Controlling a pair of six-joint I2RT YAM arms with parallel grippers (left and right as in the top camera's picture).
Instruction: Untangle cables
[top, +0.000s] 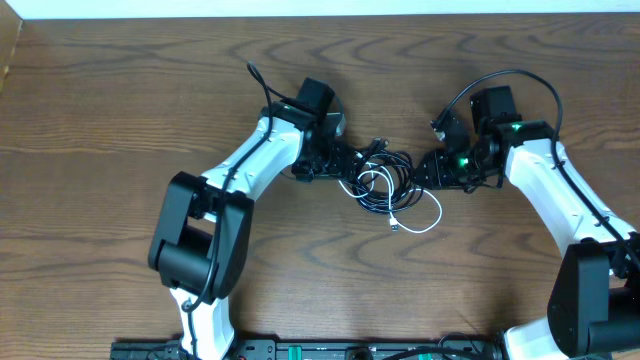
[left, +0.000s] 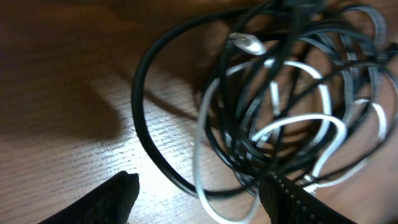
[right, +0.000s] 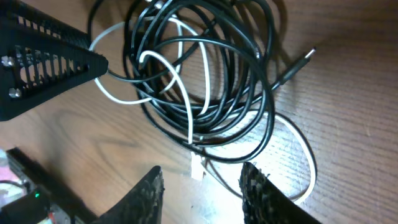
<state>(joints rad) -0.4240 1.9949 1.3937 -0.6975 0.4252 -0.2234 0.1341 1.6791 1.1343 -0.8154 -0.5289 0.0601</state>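
Note:
A long black cable (top: 378, 170) lies coiled and tangled with a shorter white cable (top: 428, 218) at the table's middle. My left gripper (top: 340, 168) sits at the tangle's left edge and my right gripper (top: 428, 170) at its right edge. In the left wrist view the left gripper (left: 202, 186) is open, with a black cable (left: 140, 124) loop and a white cable (left: 198, 155) loop lying loose between its fingers. In the right wrist view the right gripper (right: 202, 183) is open, just short of the white plug (right: 197, 167). The black plug (right: 298, 65) points away to the right.
Thick black arm wires (top: 262, 85) arch above each wrist (top: 505, 78). The left finger (right: 43, 62) reaches into the right wrist view at the coil's far side. The wooden table (top: 120, 120) ends at a white strip along the back.

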